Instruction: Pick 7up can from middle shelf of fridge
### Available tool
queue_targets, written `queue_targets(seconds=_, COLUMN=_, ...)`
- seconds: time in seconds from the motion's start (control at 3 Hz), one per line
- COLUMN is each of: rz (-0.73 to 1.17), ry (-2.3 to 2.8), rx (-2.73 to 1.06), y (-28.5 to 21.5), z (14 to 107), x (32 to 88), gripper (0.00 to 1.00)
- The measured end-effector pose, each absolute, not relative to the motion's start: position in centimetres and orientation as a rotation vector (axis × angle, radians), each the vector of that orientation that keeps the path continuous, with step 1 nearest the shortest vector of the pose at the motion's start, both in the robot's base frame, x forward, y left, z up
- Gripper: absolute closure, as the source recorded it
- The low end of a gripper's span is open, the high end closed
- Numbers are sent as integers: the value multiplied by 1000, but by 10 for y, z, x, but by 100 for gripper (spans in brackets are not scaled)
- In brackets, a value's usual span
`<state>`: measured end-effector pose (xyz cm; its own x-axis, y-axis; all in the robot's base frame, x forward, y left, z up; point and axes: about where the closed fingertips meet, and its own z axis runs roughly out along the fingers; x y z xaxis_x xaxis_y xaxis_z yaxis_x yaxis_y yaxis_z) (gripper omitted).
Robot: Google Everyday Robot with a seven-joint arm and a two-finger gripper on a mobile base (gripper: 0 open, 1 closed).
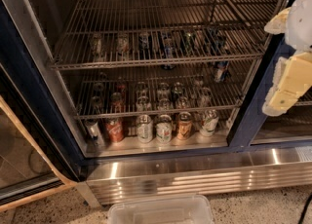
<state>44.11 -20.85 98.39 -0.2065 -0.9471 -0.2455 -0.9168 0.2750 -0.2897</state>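
Note:
The fridge (247, 116) stands open, with a dark blue frame and chrome wire racks. The middle shelf (156, 63) is the lower rack, beneath the wide one across the upper part of the view. A row of small cans shows blurred through the upper rack's rods. A pale silvery one at the left (122, 46) looks like the 7up can; its markings are too faint to be sure. My gripper (279, 47) is at the right edge, in front of the blue post, well right of that row. Its pale fingers (288, 84) stand apart and hold nothing.
The lower rack (146, 113) has more cans under it. On the fridge floor stands a front row with a red can (115, 130) and a bronze-orange can (184, 125). A ribbed steel base panel (195, 174) runs beneath. A clear plastic bin (161, 211) sits on the ground in front.

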Motion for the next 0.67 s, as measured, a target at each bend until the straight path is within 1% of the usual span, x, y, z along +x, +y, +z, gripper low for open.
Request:
queue_targets(seconds=0.33, rz=-2, ry=2147, rx=-1607, y=-187, z=962, x=437, gripper=0)
queue_targets(seconds=0.67, rz=193, ry=2060, rx=-1509, y=-142, z=929, x=443, gripper=0)
